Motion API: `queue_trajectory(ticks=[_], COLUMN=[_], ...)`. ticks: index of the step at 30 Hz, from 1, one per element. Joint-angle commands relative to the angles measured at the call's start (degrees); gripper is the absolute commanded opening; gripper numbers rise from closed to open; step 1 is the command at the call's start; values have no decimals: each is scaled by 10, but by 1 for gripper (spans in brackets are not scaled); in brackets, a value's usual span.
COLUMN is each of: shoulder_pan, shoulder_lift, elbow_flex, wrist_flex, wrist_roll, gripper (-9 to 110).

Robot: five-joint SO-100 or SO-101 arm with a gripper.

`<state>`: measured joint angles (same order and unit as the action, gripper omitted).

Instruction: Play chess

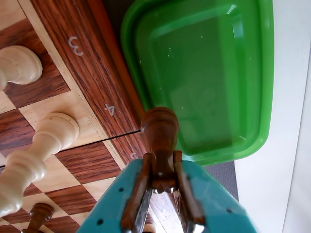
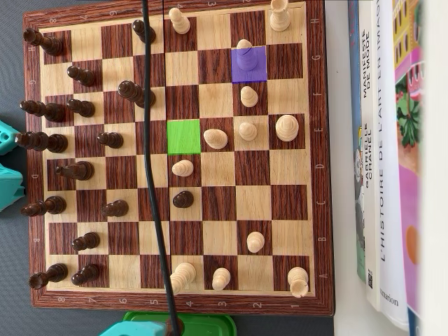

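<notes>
A wooden chessboard (image 2: 178,155) fills the overhead view, dark pieces along its left edge, pale ones scattered toward the right. Books (image 2: 381,154) lie just beside the right edge. One square is marked green (image 2: 184,136), another purple (image 2: 248,64). At the bottom edge, the teal gripper (image 1: 163,182) is clamped on a dark piece (image 1: 159,131), apparently over the green tray (image 1: 204,73) beside the board.
</notes>
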<state>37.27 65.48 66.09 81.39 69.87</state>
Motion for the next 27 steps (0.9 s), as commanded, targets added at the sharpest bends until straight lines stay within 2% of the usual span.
queue_trajectory(ticks=[1,7,22,27], shoulder_pan=[4,4,-23,-34], shoulder_lift=[7,7,15,80], elbow_flex=[-28,-28,-28,-22], wrist_flex=[-4,-4,1,4], wrist_roll=[-4,-4,0,3], gripper=[7,11,11,11])
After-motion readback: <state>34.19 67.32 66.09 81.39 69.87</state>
